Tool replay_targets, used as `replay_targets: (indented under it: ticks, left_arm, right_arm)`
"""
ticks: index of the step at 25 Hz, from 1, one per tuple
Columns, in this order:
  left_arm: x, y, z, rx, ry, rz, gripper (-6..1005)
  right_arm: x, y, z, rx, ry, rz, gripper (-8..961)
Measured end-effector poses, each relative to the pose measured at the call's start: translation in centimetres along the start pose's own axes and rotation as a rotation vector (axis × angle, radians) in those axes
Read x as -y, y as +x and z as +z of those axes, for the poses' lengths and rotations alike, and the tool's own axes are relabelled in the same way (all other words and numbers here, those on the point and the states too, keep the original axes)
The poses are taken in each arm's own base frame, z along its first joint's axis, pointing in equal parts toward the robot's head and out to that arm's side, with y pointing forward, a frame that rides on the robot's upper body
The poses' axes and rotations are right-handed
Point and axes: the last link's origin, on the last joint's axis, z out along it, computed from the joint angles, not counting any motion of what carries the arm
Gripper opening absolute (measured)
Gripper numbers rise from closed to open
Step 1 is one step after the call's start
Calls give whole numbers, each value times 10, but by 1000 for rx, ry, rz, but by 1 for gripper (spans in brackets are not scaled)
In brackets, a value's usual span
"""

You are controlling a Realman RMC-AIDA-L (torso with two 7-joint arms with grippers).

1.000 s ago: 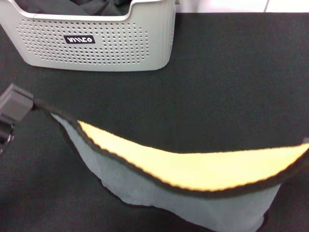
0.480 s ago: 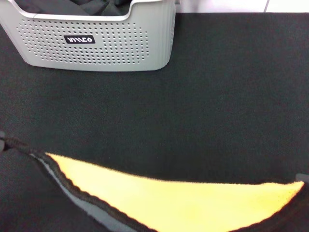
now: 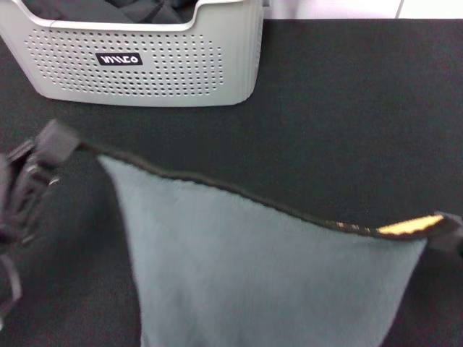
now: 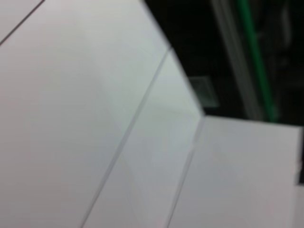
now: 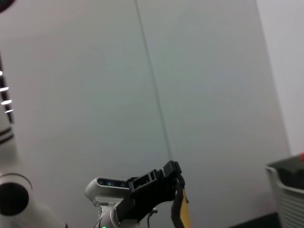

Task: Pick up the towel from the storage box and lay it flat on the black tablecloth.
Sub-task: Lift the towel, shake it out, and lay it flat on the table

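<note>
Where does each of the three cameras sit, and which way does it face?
Head: on the head, facing down at the tablecloth, box and hanging towel; left gripper and right gripper hold its corners.
Left wrist: on the left arm, facing white panels; no body.
Right wrist: on the right arm, facing a wall; shares the left gripper and towel with the head view.

We see even, soft overhead light in the head view, with motion blur on the left gripper (image 3: 32, 181). Our left wrist view is wholly out of focus; the right wrist view is dim but fairly sharp.
</note>
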Motion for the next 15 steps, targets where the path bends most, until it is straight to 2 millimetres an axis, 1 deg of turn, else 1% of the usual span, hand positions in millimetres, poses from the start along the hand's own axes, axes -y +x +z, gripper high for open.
replay_targets:
  ticks: [1,2,4,7,10,15]
  left_arm:
    - [9,-7,8,23,10,12,63]
    - [11,-9,9,31,16,16,63]
    - [21,-20,19,77,40,31,64]
    - [31,-36,31,127,88,53,64]
    - [38,-48,42,155,125,89,65]
    - [51,-52,50,174,187,126,66]
  right_arm:
    - [8,7,0,5,7,8,29]
    - [15,12,1,8,13,16,29]
    - [30,22,2,7,27,29,30]
    - [55,35,5,8,73,50,31]
    - [73,46,9,2,116,74,32]
    - [98,59,25,-38,190,93,33]
